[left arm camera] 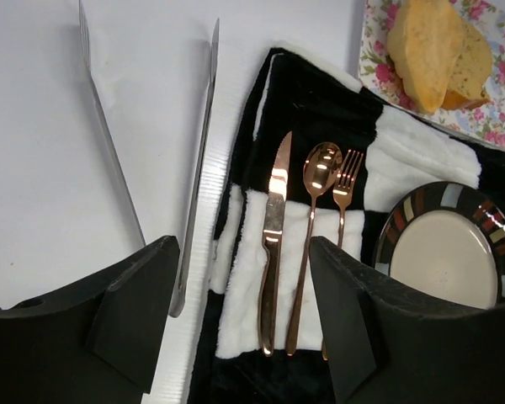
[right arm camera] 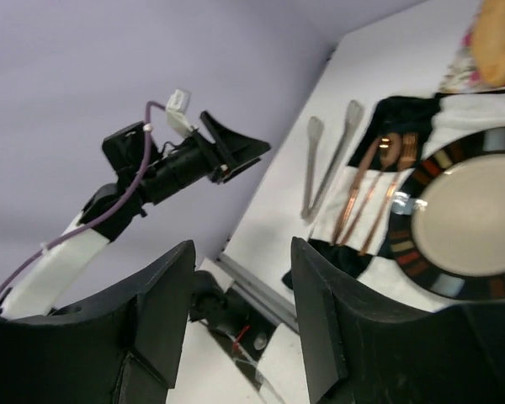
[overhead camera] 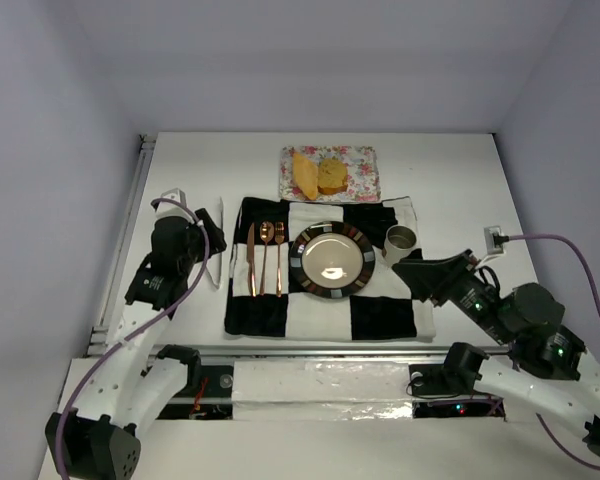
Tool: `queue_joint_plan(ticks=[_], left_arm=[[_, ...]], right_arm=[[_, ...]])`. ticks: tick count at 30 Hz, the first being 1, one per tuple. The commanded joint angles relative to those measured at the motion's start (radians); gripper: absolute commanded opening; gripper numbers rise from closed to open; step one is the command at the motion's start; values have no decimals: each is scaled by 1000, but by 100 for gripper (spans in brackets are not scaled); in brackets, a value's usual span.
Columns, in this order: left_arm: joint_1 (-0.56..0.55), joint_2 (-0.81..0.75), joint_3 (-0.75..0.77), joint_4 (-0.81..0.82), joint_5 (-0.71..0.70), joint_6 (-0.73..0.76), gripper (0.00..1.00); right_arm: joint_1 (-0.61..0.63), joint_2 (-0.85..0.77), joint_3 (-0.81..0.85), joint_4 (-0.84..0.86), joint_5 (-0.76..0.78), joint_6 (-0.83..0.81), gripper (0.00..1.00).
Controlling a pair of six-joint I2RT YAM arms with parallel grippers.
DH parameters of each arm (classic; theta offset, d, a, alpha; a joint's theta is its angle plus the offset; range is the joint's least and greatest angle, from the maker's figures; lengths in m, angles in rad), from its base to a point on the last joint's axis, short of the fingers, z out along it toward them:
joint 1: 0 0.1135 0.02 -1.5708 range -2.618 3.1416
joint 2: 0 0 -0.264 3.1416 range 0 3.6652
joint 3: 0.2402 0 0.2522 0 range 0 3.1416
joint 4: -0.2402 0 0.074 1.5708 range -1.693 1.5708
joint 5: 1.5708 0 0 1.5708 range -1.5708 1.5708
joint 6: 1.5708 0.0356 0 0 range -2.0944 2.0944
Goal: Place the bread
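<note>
**Operator:** Top view: where is the load?

**Technician:** The bread (overhead camera: 318, 174) lies on the floral tray (overhead camera: 365, 182) at the far side of the table (overhead camera: 460, 180). Its two pieces touch, with the yellower one on the left. The tray sits just beyond the checked cloth (overhead camera: 380, 315). On the cloth are the round plate (overhead camera: 302, 262), with the knife (overhead camera: 251, 258), spoon (overhead camera: 265, 255) and fork (overhead camera: 279, 257) side by side to its left and a cup (overhead camera: 400, 239) just to its right. The tongs (overhead camera: 218, 240) lie on the table left of the cloth. The left arm (overhead camera: 150, 290) stands near the tongs. The right arm (overhead camera: 530, 320) reaches toward the cup.

**Operator:** Left wrist view?

**Technician:** The left gripper (left arm camera: 242, 244) has its fingers apart and grips nothing. It is near the tongs, just left of the cloth. The bread is at upper right, well apart from it.

**Operator:** Right wrist view?

**Technician:** The right gripper (right arm camera: 241, 244) also has its fingers apart and holds nothing. Plate, cutlery, tongs and left arm lie beyond it. The bread is cut off by the upper right corner.
</note>
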Motion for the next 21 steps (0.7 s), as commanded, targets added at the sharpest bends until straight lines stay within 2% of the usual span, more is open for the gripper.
queue_joint_plan(ticks=[1,2,3,5,6,10,12,14,15,16,18,19,21], left_arm=[[3,34,18,37,13,34,61],[3,46,26,37,14,36,61],[3,68,33,37,11,42,60],[3,92,49,55,16,57,57],[3,126,49,67,11,65,55],[3,269,91,78,-15,113,22],[3,351,102,86,-39,125,21],[3,393,115,104,-47,131,29],[3,428,121,107,-44,133,36],[3,442,131,115,-36,134,48],[3,477,141,127,-36,140,55],[3,490,150,140,-36,143,58],[-7,536,159,144,-42,152,59]], right_arm=[[7,-55,-18,-191,102,-19,55],[7,-89,-27,-199,112,-7,51],[7,-103,-30,-205,117,-3,39],[7,-135,-40,-219,137,4,20],[7,-143,-40,-219,140,7,0],[7,-151,-47,-207,138,-5,0],[7,-137,-49,-207,135,-6,0],[7,-115,-53,-207,140,-2,6],[7,-106,-55,-208,140,1,14],[7,-95,-56,-205,141,1,18],[7,-85,-63,-194,138,0,28],[7,-80,-69,-184,137,-2,30],[7,-62,-78,-174,137,-3,32]])
